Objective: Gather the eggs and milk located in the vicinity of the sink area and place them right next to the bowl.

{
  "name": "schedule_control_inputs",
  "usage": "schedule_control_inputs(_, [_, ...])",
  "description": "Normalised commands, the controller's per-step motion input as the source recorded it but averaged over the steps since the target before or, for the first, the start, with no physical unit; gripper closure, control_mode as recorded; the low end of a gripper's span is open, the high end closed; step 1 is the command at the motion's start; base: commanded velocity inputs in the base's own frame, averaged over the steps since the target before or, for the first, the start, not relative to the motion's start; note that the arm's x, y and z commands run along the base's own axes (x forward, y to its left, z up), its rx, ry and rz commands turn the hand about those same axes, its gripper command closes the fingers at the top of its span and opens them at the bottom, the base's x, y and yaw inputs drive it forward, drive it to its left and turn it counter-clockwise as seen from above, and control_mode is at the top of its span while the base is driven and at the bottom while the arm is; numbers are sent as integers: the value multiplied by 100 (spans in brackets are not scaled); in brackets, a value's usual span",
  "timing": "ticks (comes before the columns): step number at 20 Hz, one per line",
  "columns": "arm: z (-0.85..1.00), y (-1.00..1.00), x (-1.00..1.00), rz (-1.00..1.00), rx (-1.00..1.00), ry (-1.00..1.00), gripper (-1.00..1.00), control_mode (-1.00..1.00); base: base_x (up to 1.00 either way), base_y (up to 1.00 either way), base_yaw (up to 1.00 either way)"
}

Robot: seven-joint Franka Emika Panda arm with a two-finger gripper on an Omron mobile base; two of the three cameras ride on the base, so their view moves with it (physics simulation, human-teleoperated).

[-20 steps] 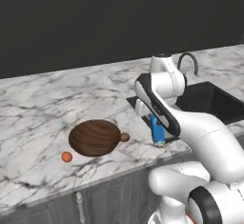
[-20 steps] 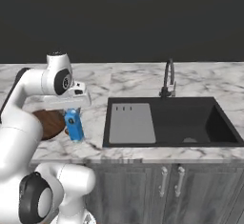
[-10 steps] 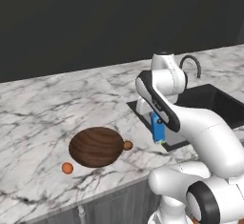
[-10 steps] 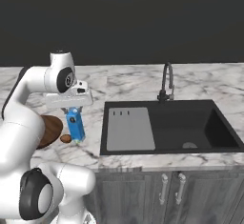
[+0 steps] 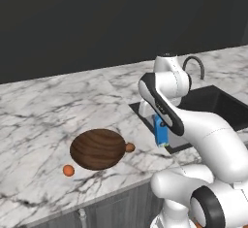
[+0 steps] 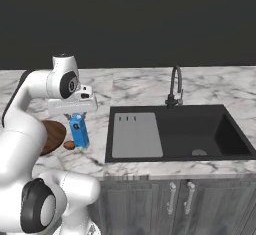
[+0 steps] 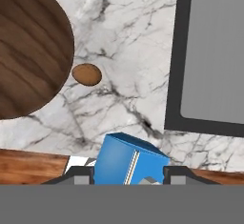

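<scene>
The claw (image 7: pixel 127 174) grips the milk (image 6: pixel 79 131) above the tabletop (image 5: pixel 43 110) — between bowl (image 5: pixel 98 148) and sink (image 6: pixel 190 131) (one egg (image 7: pixel 86 74) touches the bowl).

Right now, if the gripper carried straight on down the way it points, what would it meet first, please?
Probably bare marble counter. The gripper, shut on the milk, points down between the bowl with its egg and the sink rim; the carton's base would land first.

The rendered scene is lit evenly and softly from above, with no glare. The marble counter (image 5: pixel 43 110) is shown bright against a black far background. Faint shadows are cast beside the bowl (image 5: pixel 98 149). Everything is rendered sharp, without edge distortion.
</scene>
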Motion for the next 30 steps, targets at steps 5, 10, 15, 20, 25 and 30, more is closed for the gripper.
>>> schedule_control_inputs(5, [0,1,1,0,1,0,100,-100,0,0,0])
schedule_control_inputs(10, [-7,18,31,13,3,-1,100,-100,0,0,0])
schedule_control_inputs(15, [-1,32,50,7,0,-5,100,-100,0,0,0])
schedule_control_inputs(20, [0,23,61,10,0,0,100,-100,0,0,0])
schedule_control_inputs(25, [-9,3,31,1,0,0,100,-100,0,0,0])
schedule_control_inputs(30, [-24,1,23,0,8,0,100,-100,0,0,0])
